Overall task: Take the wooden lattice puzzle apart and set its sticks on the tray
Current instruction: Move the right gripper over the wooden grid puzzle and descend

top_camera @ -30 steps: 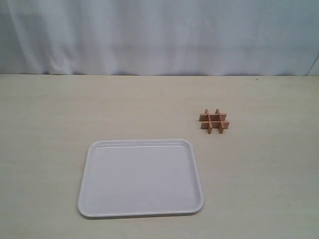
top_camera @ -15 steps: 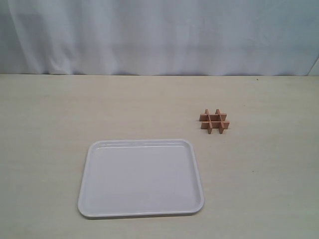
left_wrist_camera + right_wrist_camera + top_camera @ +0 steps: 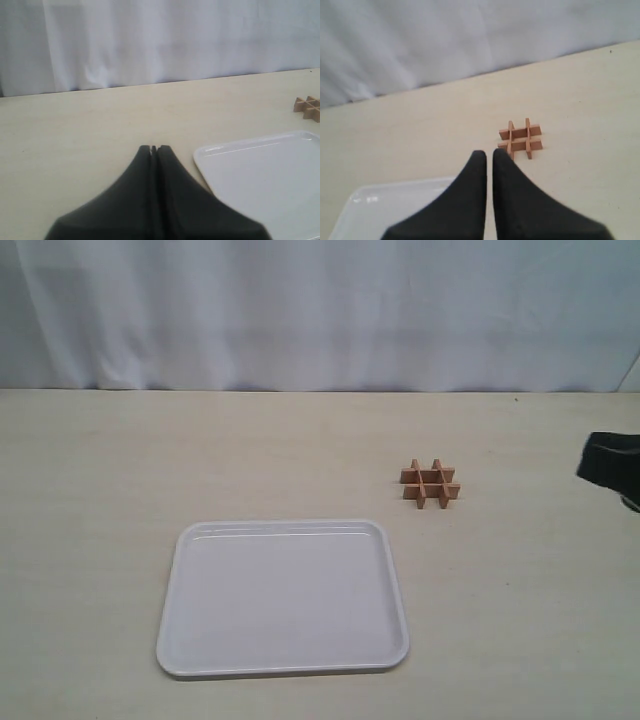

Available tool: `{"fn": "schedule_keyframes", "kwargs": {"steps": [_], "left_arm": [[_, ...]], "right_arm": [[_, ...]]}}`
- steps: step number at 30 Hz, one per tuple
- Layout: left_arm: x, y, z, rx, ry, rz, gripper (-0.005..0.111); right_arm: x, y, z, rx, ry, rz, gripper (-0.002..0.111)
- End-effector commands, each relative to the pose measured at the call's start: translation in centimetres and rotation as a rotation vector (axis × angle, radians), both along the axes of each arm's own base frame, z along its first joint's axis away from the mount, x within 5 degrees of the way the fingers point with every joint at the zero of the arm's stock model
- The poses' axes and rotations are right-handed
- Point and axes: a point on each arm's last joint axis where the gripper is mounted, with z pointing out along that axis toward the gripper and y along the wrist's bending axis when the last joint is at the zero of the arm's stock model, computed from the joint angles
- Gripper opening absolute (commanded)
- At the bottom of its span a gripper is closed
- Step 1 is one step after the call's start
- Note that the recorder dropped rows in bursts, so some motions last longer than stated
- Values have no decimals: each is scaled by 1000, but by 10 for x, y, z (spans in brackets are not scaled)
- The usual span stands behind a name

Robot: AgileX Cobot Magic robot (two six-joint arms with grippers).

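Observation:
The wooden lattice puzzle [image 3: 431,484] lies assembled as a small hash shape on the table, right of and behind the tray [image 3: 283,598]. The white tray holds nothing. My right gripper [image 3: 608,465] shows as a dark shape at the right edge, well right of the puzzle. In the right wrist view its fingertips [image 3: 489,152] stand almost together with only a thin slit and nothing between them; the puzzle [image 3: 521,139] lies just beyond them and a tray corner [image 3: 385,210] shows. My left gripper [image 3: 153,148] is shut and empty, beside the tray [image 3: 265,170], with the puzzle [image 3: 307,106] far off.
A pale cloth backdrop [image 3: 320,310] hangs along the table's far edge. The beige tabletop [image 3: 150,460] stretches bare to the left of and behind the tray.
My right gripper has come into the exterior view at the right edge; it was out of view before. The puzzle and the tray have not moved.

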Motion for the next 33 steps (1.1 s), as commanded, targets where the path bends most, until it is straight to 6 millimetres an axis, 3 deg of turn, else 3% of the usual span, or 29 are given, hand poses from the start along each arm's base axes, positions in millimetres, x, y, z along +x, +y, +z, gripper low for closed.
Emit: {"fn": "schedule_keyframes", "kwargs": {"steps": [1, 19, 25, 33], "left_arm": [[0, 0, 0, -4, -8, -2, 0], [0, 0, 0, -4, -8, -2, 0], [0, 0, 0, -4, -8, -2, 0], [0, 0, 0, -4, -8, -2, 0]], "right_arm": [[31, 9, 3, -116, 116, 88, 4], [131, 28, -2, -233, 449, 194, 4], [166, 33, -16, -255, 507, 202, 4], [206, 29, -48, -379, 666, 166, 4]]}}
